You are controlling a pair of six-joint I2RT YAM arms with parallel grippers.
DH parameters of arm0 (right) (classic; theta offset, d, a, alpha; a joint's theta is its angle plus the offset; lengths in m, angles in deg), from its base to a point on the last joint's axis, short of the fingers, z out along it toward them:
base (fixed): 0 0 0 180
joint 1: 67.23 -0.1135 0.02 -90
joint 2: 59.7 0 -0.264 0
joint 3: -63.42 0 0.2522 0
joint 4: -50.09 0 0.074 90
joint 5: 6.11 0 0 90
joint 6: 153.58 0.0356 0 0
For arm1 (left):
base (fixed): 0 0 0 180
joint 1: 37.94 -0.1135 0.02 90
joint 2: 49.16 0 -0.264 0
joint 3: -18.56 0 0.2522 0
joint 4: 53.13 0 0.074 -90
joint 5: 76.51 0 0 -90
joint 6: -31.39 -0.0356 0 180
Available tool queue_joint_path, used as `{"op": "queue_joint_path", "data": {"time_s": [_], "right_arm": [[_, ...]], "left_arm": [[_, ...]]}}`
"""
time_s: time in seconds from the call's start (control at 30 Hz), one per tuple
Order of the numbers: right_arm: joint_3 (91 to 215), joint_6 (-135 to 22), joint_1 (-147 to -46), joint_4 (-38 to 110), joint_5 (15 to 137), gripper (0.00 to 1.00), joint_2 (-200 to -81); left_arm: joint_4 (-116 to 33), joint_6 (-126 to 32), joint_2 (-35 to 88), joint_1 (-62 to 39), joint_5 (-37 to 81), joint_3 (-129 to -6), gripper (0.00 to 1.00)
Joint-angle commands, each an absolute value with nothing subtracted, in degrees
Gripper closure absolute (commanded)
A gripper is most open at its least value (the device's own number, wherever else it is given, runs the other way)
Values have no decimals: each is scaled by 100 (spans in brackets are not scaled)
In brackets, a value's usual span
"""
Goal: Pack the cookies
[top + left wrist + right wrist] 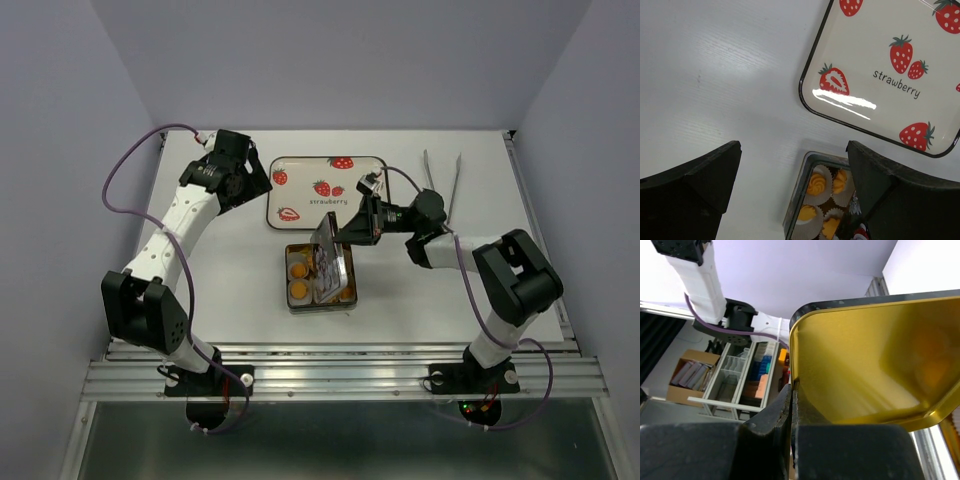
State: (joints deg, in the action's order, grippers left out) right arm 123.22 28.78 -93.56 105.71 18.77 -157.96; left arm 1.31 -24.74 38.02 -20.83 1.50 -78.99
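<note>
Several orange-yellow cookies [298, 270] [816, 183] sit in white paper cups inside the open rectangular tin [322, 303] [799, 196] at the table's middle. My right gripper [350, 230] [792, 386] is shut on the edge of the tin's lid [328, 258] [865, 360], holding it tilted on edge over the tin's right half, gold inner face toward the wrist camera. The cookies under the lid are hidden in the top view. My left gripper [262, 182] [792, 149] hovers open and empty above the table, left of the tray and behind the tin.
A strawberry-printed tray [345, 203] [875, 45] lies just behind the tin. Metal tongs [441, 180] rest at the back right of the table. Walls close in the left, right and back sides.
</note>
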Motion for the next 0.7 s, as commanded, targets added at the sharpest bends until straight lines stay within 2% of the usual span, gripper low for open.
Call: {"op": "queue_joint_path", "data": {"time_s": [0.0,0.13,0.27,0.47,0.67], "right_arm": [[12263,2509,-9386,10978,2034,99,-16049],[11912,3203,-9386,12312,2271,99,-16375],[11761,3530,-9386,12834,2228,99,-16577],[11515,3363,-9255,12615,2140,96,-16429],[11462,2380,-9070,11125,1885,91,-16078]], "left_arm": [[-122,-2539,3504,-2132,127,-7755,1],[-158,-2539,3469,-2124,180,-7694,1],[-219,-2574,3390,-2124,180,-7650,1],[-272,-2609,3381,-2124,285,-7641,1],[-325,-2635,3407,-2115,321,-7667,1]]}}
